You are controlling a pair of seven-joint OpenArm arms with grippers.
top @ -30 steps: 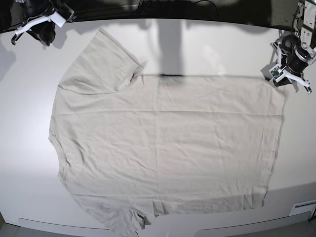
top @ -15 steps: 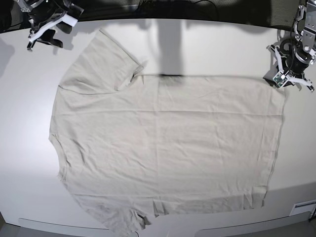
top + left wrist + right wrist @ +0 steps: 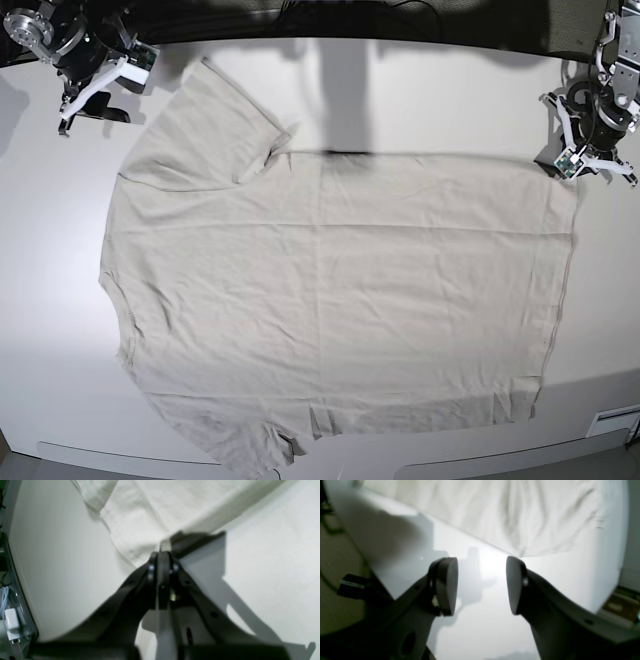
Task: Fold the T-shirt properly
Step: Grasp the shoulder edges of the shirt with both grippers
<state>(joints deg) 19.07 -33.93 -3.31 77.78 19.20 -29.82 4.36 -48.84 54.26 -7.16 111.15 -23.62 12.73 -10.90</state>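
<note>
Beige T-shirt (image 3: 330, 300) lies flat on the desk (image 3: 430, 90) — left pincer (image 3: 162, 555) clenched on its corner, right pincer (image 3: 482, 585) released, empty.

no readable text, no labels, no numbers

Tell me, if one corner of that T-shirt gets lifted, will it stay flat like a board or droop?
Most likely droop: the T-shirt is thin, wrinkled cloth lying limp on the table. It probably weighs little, since the left gripper pinches just a corner. Pushed, it would likely bunch up, not slide whole.
</note>
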